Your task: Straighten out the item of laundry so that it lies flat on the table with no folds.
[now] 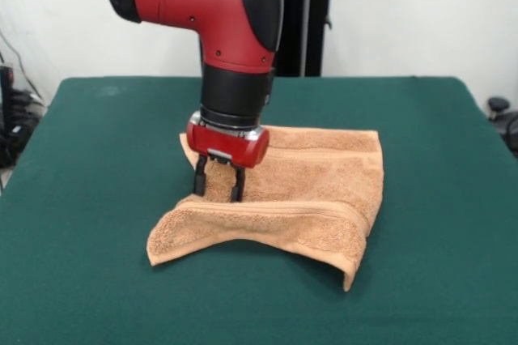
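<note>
On the green table (pixel 97 159), the orange-tan towel (pixel 316 175) lies doubled, its near edge folded back as a flap running left to right just nearer than the gripper (pixel 218 189), whose widely parted fingers (pixel 200 176) straddle a hump of cloth.

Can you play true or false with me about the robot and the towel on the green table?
1. The towel lies perfectly flat. False: its near edge is folded over and one side is doubled up.
2. The gripper is down on the towel. True: its fingers stand with a small hump of cloth between them.
3. The table is bright yellow. False: it is dark green.
4. The towel is orange-tan. True.
5. The robot's arm is blue. False: it is red and black.
</note>
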